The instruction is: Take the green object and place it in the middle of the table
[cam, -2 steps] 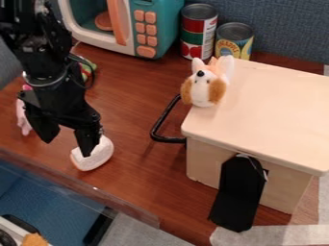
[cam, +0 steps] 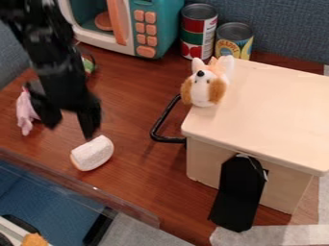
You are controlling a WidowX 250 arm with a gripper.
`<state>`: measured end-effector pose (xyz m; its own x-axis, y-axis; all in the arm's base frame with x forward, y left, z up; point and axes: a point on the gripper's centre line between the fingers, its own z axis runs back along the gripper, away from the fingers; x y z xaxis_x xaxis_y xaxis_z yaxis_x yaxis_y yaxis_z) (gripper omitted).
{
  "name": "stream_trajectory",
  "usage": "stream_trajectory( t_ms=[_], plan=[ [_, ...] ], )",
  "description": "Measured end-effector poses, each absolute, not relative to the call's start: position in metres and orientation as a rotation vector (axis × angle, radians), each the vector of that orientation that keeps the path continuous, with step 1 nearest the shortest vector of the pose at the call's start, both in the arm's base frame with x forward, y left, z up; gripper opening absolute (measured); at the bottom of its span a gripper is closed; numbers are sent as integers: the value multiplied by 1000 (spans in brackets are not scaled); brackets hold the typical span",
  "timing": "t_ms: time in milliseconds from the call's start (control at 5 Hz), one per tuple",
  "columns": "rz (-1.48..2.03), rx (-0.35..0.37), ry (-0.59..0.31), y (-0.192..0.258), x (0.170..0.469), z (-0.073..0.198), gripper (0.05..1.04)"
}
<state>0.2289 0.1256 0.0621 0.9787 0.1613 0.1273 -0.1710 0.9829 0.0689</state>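
As the pincer (cam: 70, 129) hangs spread, white piece (cam: 93, 153) near; green object (cam: 88, 65) beyond.

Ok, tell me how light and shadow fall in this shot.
Camera view: the top of the wooden box is brightly lit, its front, under the overhanging lid, dimmer; the black gripper is nearly a silhouette; faint, soft shadow on the table near the black handle.

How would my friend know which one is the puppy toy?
Find the big pale wooden box on the brown table. On its top's left edge, near two cans, sits the puppy toy. It's white with brown patches and a black nose; the pink thing far left isn't.
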Motion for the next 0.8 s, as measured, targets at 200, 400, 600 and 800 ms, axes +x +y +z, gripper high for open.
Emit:
stream_trajectory(
  t_ms=[200, 400, 600, 800],
  plan=[
    [219, 113, -158, 161, 269, 64, 1001],
    [284, 153, -209, 189, 305, 62, 1001],
    [330, 201, -243, 212, 331, 58, 1001],
    [400, 218, -316, 232, 348, 63, 1001]
  ],
)
